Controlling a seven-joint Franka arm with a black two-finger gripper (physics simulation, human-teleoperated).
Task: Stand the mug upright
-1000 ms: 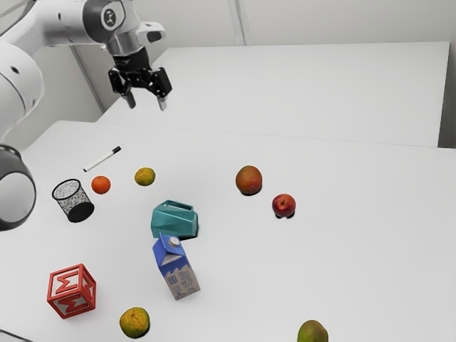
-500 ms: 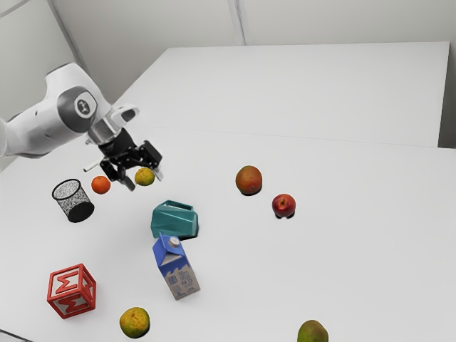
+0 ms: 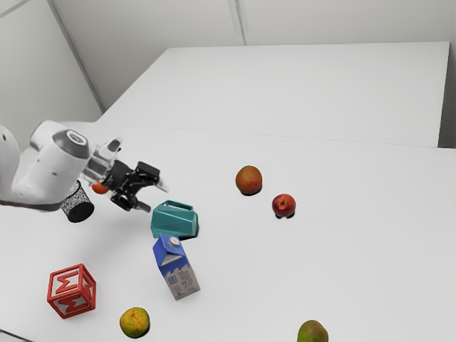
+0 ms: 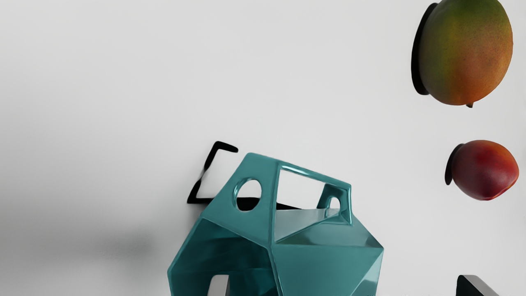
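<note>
End effector nearer teal mug (white table, pale walls)

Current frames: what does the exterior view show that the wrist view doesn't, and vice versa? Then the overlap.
Exterior view: arm, carton, red block, mesh cup, orange, yellow-green fruit near the block, green fruit at the bottom edge.

Wrist view: round holes through the handle of the teal mug, plus the handle's shadow.

Both: mug on its side, mango, red fruit, white table, end effector with fingers apart.
</note>
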